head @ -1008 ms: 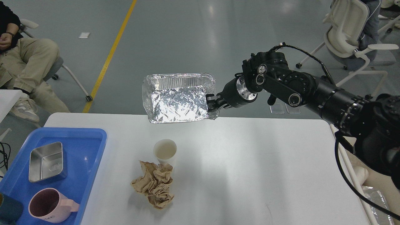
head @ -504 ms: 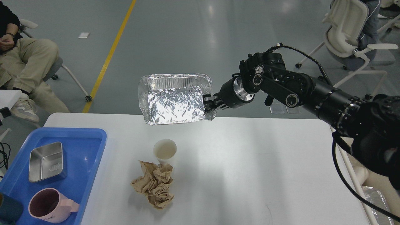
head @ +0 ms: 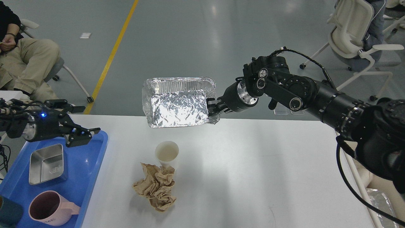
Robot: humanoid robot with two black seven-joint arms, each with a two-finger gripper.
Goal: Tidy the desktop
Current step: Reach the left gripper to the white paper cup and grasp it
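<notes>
Crinkled aluminium foil forms the tray point(head: 178, 103) that my right pincer point(head: 212, 107) grips by its right-hand rim, holding it tilted in the air over the far edge of the white bench point(head: 240, 171), with its open inside facing me and nothing in it. Compared with a second ago, the foil tray has shifted only slightly, a little left and then back.

The larger change is on the left: my left pincer point(head: 83, 126), absent in the earlier frames, has now come into view over the far corner of the blue plastic tray point(head: 82, 158), with a small blue light glowing on its wrist. Its fingers are spread apart and hold nothing.

The bench fills the lower part of the view. Near its middle stands an upright white paper cup point(head: 167, 153), apparently empty, and a crumpled wad of brown paper point(head: 155, 186) lies against its near side.

The blue tray sits on the bench's left end. It contains a square stainless-steel dish point(head: 46, 163), empty, with faint embossed marks I cannot read, and a pink mug point(head: 52, 208), also empty, whose lettering is too small to read.
</notes>
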